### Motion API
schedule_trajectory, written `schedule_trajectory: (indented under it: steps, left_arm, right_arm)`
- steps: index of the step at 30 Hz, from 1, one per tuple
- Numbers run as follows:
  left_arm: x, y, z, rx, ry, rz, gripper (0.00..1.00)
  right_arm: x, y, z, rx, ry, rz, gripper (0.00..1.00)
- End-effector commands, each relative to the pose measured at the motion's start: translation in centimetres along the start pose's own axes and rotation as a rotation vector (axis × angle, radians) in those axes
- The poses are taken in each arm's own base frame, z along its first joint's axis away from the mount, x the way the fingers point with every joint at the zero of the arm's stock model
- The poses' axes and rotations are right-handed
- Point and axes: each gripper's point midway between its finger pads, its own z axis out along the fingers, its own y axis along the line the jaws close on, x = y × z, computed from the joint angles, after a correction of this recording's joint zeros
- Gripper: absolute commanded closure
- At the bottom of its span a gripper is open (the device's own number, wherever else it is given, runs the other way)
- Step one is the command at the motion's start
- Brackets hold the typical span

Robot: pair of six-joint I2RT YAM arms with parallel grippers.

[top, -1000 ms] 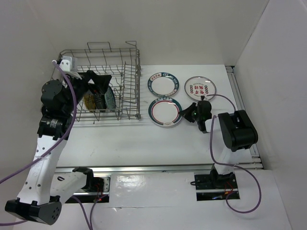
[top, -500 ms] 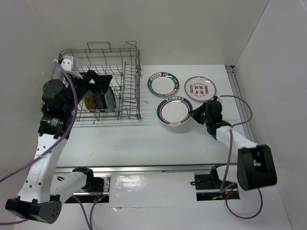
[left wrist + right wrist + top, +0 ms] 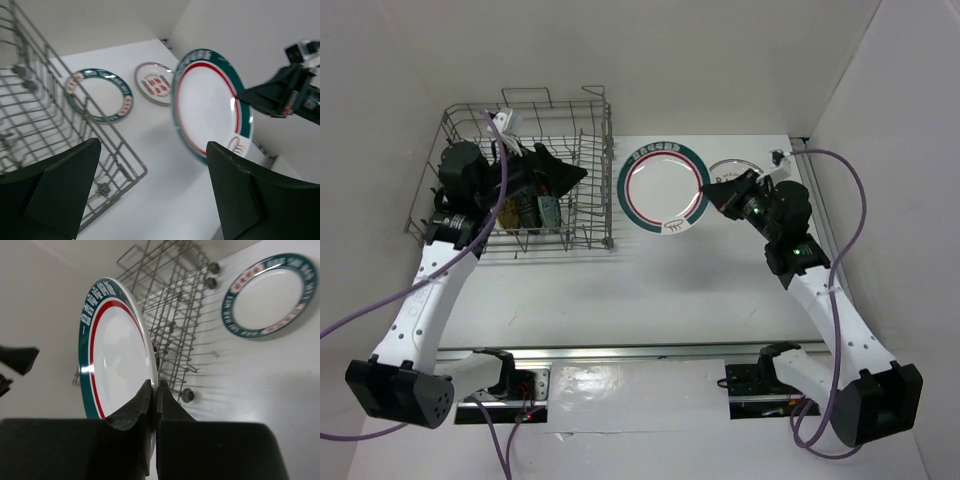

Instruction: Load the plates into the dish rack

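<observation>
Top external: saw green-rimmed plate with red ring (image 3: 662, 188) pinched at its right rim by the clamped right gripper (image 3: 722, 190), in the air just right of the dish rack (image 3: 595, 135); saw left gripper (image 3: 565, 172) spread wide, empty, over the rack's right part. Judged best to grip the rim firmly, clear the rack wall, then lower edge-first between tines. Noted plate tilted, face up and toward the left gripper, free edge toward the rack; round, so no long axis.
</observation>
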Motion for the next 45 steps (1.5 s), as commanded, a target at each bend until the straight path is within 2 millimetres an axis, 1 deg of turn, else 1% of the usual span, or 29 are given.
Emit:
schedule_trajectory:
  steps: [1, 3, 4, 8, 10, 12, 13, 15, 16, 20, 23, 26, 27, 28, 29, 30, 31, 32, 33, 34, 36, 37, 38, 39, 40, 42, 43, 44, 45]
  left_arm:
    - [-0.8, -4.3, 0.3, 0.244, 0.014, -0.016, 0.00]
    - [0.6, -3.6, 1.5, 0.250, 0.059, -0.056, 0.00]
    - [0.6, -3.8, 1.6, 0.263, 0.071, -0.060, 0.00]
    - [1.0, -4.0, 1.9, 0.299, 0.096, -0.065, 0.00]
    - [1.0, -4.0, 1.9, 0.299, 0.096, -0.065, 0.00]
    - [1.5, -3.6, 2.1, 0.291, 0.114, -0.082, 0.00]
    - [1.7, -3.3, 2.3, 0.288, 0.119, -0.079, 0.02]
    - [2.0, -3.2, 2.5, 0.294, 0.129, -0.085, 0.05]
    - [2.0, -3.4, 2.4, 0.304, 0.134, -0.085, 0.21]
    - [2.0, -3.5, 2.6, 0.312, 0.138, -0.085, 0.60]
    - [1.9, -3.5, 2.7, 0.320, 0.141, -0.085, 0.66]
    - [1.9, -3.5, 2.7, 0.320, 0.143, -0.096, 0.99]
    - [1.9, -3.5, 2.7, 0.320, 0.143, -0.096, 1.00]
    - [1.6, -3.5, 2.7, 0.308, 0.139, -0.097, 1.00]
    - [1.6, -3.4, 2.8, 0.300, 0.135, -0.097, 1.00]
    - [1.0, -3.6, 2.3, 0.282, 0.115, -0.087, 1.00]
    - [0.1, -3.2, 2.2, 0.233, 0.075, -0.075, 1.00]
    - [-0.7, -3.2, 1.8, 0.206, 0.041, -0.053, 1.00]
    - [-1.8, -3.6, 0.8, 0.173, -0.008, -0.031, 1.00]
    - [-2.9, -2.4, 0.5, 0.077, -0.063, -0.022, 1.00]
    - [-5.0, -1.8, -0.8, -0.032, -0.134, -0.018, 1.00]
    - [-7.5, -1.6, -2.3, -0.115, -0.224, -0.001, 1.00]
    - [-8.9, -0.2, -3.1, -0.191, -0.266, -0.011, 1.00]
    - [-10.2, 0.4, -4.2, -0.250, -0.308, -0.026, 1.00]
    - [-12.0, 0.5, -5.4, -0.296, -0.353, -0.021, 1.00]
    - [-14.5, 2.4, -7.1, -0.414, -0.436, -0.008, 1.00]
    - [-16.3, 2.2, -7.9, -0.436, -0.481, 0.015, 1.00]
    - [-17.2, 3.5, -8.5, -0.515, -0.506, 0.044, 1.00]
    - [-17.7, 5.5, -8.2, -0.579, -0.507, 0.051, 1.00]
  right_arm:
    - [-0.2, 6.5, 0.4, -0.260, 0.020, -0.122, 1.00]
    - [-0.2, 8.2, 0.4, -0.340, 0.000, -0.144, 1.00]
    - [0.5, 8.9, 0.5, -0.368, 0.017, -0.147, 1.00]
    - [0.5, 11.6, 1.3, -0.415, 0.025, -0.189, 1.00]
    - [0.8, 11.8, 1.9, -0.415, 0.028, -0.186, 1.00]
    - [0.3, 13.0, 2.0, -0.449, 0.006, -0.194, 1.00]
    - [0.6, 12.6, 2.5, -0.438, 0.018, -0.182, 1.00]
    - [0.4, 13.8, 2.3, -0.475, 0.017, -0.180, 1.00]
    - [0.6, 13.6, 2.7, -0.472, 0.020, -0.179, 1.00]
    - [1.0, 13.6, 3.3, -0.471, 0.035, -0.176, 1.00]
    - [0.8, 13.7, 3.3, -0.471, 0.023, -0.168, 1.00]
    - [1.1, 13.4, 3.4, -0.465, 0.030, -0.166, 1.00]
    - [1.2, 13.3, 3.4, -0.459, 0.036, -0.164, 1.00]
    - [0.9, 13.6, 3.3, -0.466, 0.029, -0.166, 0.94]
    - [0.8, 13.7, 3.0, -0.466, 0.029, -0.166, 0.78]
    - [1.1, 14.0, 2.7, -0.475, 0.033, -0.166, 0.51]
    - [1.2, 13.6, 2.8, -0.457, 0.036, -0.170, 0.09]
    - [0.9, 13.5, 2.3, -0.445, 0.028, -0.186, 0.00]
    - [1.0, 13.0, 2.5, -0.424, 0.025, -0.209, 0.00]
    - [1.1, 12.7, 2.2, -0.411, 0.023, -0.217, 0.00]
    - [1.4, 11.9, 1.9, -0.382, 0.036, -0.229, 0.00]
    - [1.6, 11.4, 1.7, -0.363, 0.033, -0.237, 0.00]
    - [1.6, 10.7, 1.6, -0.343, 0.039, -0.234, 0.00]
    - [1.4, 10.7, 1.3, -0.340, 0.028, -0.245, 0.00]
    - [1.7, 9.8, 1.5, -0.316, 0.039, -0.241, 0.00]
    - [2.3, 9.1, 0.7, -0.302, 0.053, -0.248, 0.00]
    - [2.3, 8.4, 0.6, -0.286, 0.053, -0.261, 0.00]
    - [2.8, 7.8, 0.4, -0.275, 0.065, -0.273, 0.00]
    - [2.4, 7.6, -0.2, -0.264, 0.059, -0.272, 0.00]
